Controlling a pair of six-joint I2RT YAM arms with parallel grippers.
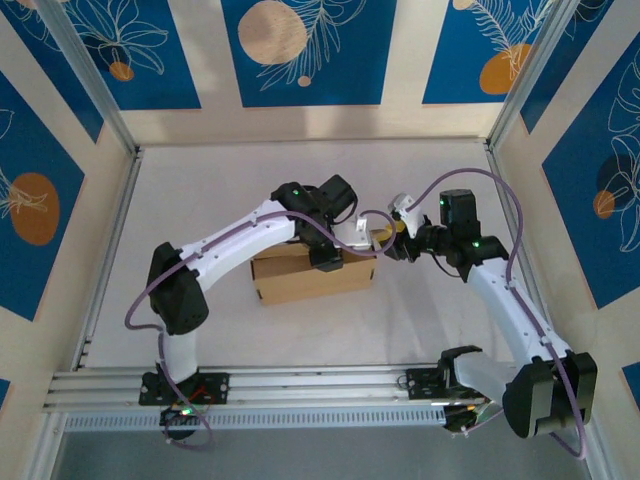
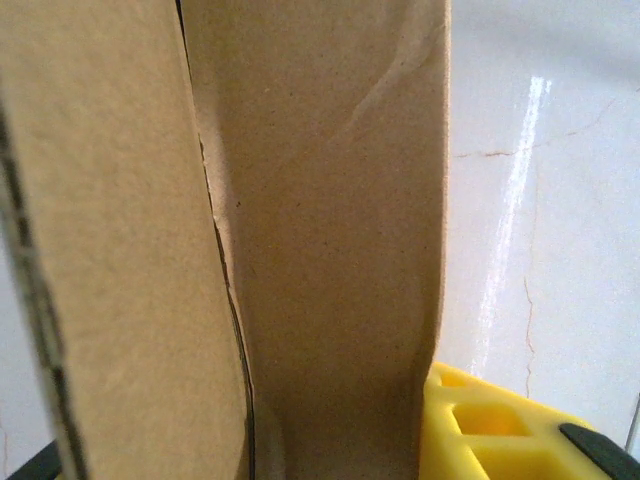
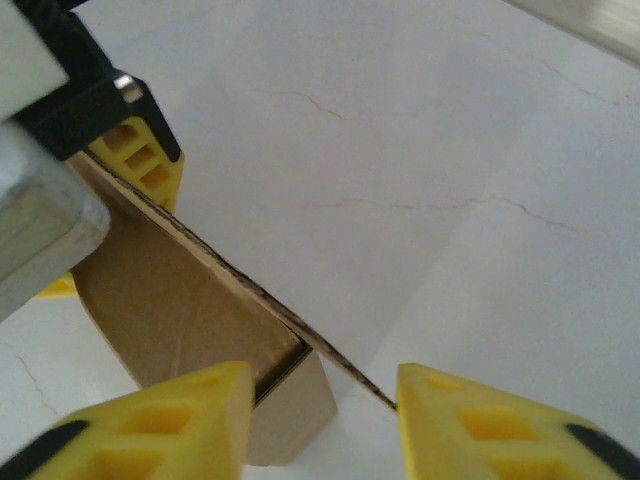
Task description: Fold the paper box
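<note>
Right wrist: right gripper (image 3: 320, 425) splayed astride plain brown cardboard mailer box (image 3: 190, 320); left gripper (image 3: 100, 225), ten o'clock, clamps it; we should close squarely.

White, glossy stone-look tabletop (image 1: 430, 320), faint hairline veins running across it, and right there on it sat the plain brown cardboard paper box (image 1: 300, 280), a touch left of centre, its long side facing the silver aluminium rail (image 1: 300, 385) along the near edge.
</note>
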